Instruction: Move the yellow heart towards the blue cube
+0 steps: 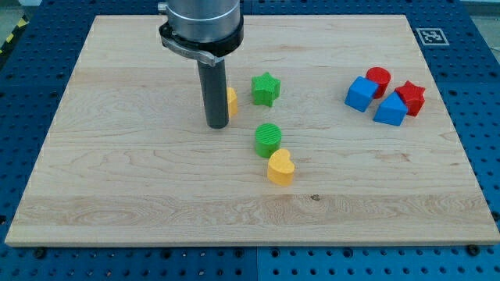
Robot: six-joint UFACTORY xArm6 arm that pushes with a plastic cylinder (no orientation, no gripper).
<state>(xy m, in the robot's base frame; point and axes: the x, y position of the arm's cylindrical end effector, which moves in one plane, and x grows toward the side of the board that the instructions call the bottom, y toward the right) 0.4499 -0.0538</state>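
Left of the yellow heart (280, 167), well apart, my tip (217, 125) has no hand to grip. Pushing toward the blue cube (360, 94) could snag the touching green cylinder (268, 139).

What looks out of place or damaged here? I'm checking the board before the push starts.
Nothing stands out. All blocks sit flat on the board; none looks broken. My tip hides most of one yellow block. The yellow heart touches the green cylinder, far from the blue cube.

Bare board separates yellow heart (280, 167) from blue cube (360, 94).
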